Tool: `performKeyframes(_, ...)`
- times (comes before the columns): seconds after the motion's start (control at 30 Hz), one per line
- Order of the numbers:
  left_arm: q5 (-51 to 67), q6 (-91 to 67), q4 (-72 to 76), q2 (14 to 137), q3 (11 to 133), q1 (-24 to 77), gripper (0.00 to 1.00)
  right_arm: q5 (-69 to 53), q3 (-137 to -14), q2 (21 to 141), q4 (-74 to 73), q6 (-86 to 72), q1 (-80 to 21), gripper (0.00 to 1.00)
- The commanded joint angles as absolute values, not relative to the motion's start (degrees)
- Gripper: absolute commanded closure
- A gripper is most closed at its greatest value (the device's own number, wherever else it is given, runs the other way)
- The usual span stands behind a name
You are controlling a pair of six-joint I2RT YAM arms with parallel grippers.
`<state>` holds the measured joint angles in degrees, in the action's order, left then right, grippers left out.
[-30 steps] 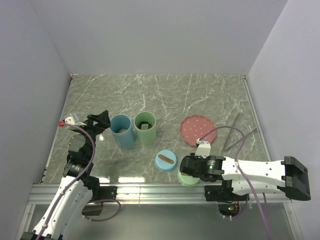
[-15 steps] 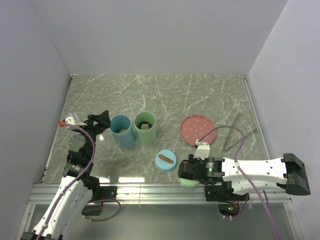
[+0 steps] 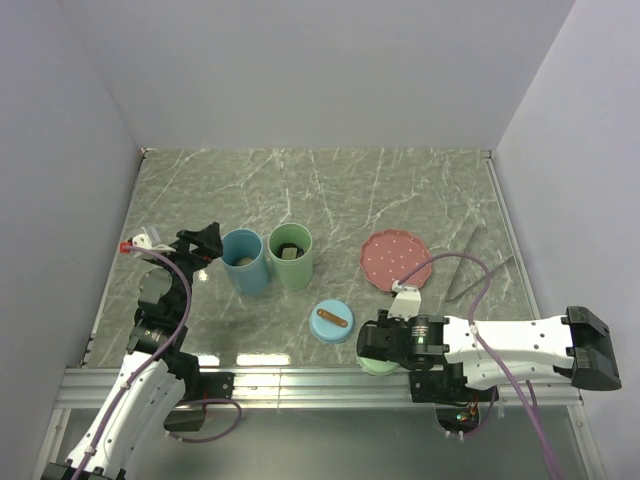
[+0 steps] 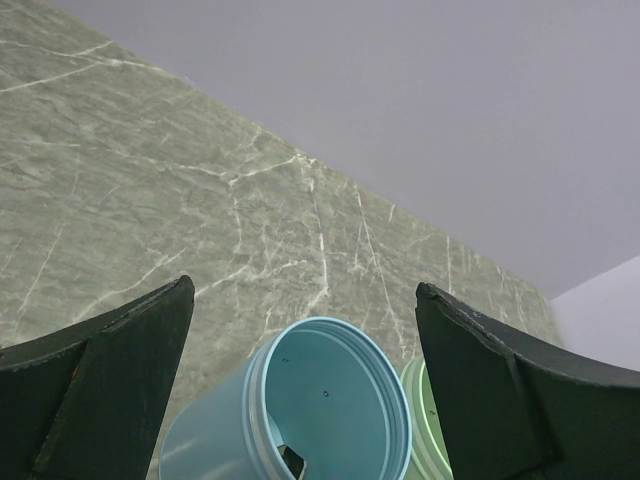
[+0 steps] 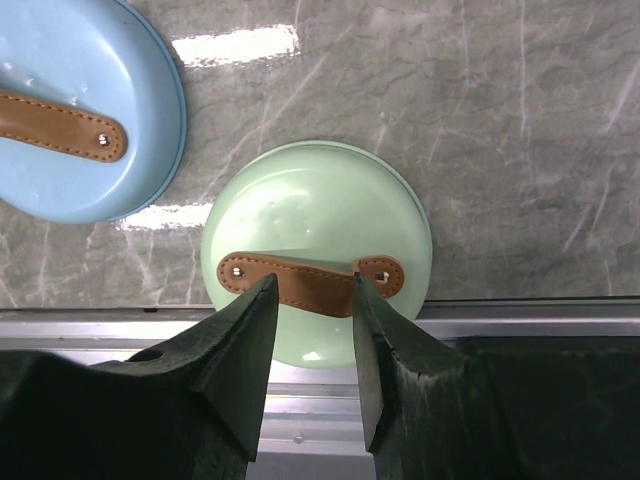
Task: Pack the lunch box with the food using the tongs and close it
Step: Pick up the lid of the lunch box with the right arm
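On the grey-veined table (image 3: 400, 190), a green lid (image 5: 320, 210) — pale walls (image 3: 300, 70) around.

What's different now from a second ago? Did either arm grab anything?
The right tool slid back toward the near edge and settled over the green lid, its fingers astride the brown strap; no grip is visible yet. The left tool, blue cup, green cup, blue lid, pink plate and tongs stayed put.

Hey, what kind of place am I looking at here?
Probably a robotics lab test booth: plain white walls box in a marble-look tabletop, with a left arm and right arm mounted at a metal rail.
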<state>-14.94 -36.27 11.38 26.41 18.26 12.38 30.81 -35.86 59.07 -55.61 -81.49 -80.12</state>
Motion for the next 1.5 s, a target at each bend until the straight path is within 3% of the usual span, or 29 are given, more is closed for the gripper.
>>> performKeyframes(0.0,-13.89,-36.83,13.62,26.54,18.28,12.13,0.01,31.99,-35.07,58.62,-54.23,-82.53,-80.59,0.57)
performKeyframes(0.57,-13.97,-36.91,13.71,26.10,18.19,12.13,0.00,31.11,-33.31,60.81,-51.24,-81.91,-80.07,0.58)
performKeyframes(0.8,-14.06,-36.83,13.80,26.28,18.11,12.13,0.01,31.11,-33.75,61.35,-52.29,-82.35,-79.98,0.79)
performKeyframes(0.93,-14.06,-36.83,13.62,26.10,18.11,12.13,0.01,32.16,-34.27,61.00,-52.91,-82.44,-79.98,1.00)
performKeyframes(1.23,-14.59,-36.74,13.01,25.84,18.28,12.13,0.01,37.34,-42.35,65.65,-54.31,-74.36,-76.21,1.00)
performKeyframes(1.47,-14.94,-36.56,13.45,26.28,18.19,12.04,0.01,42.27,-50.43,63.55,-52.56,-61.80,-67.25,1.00)
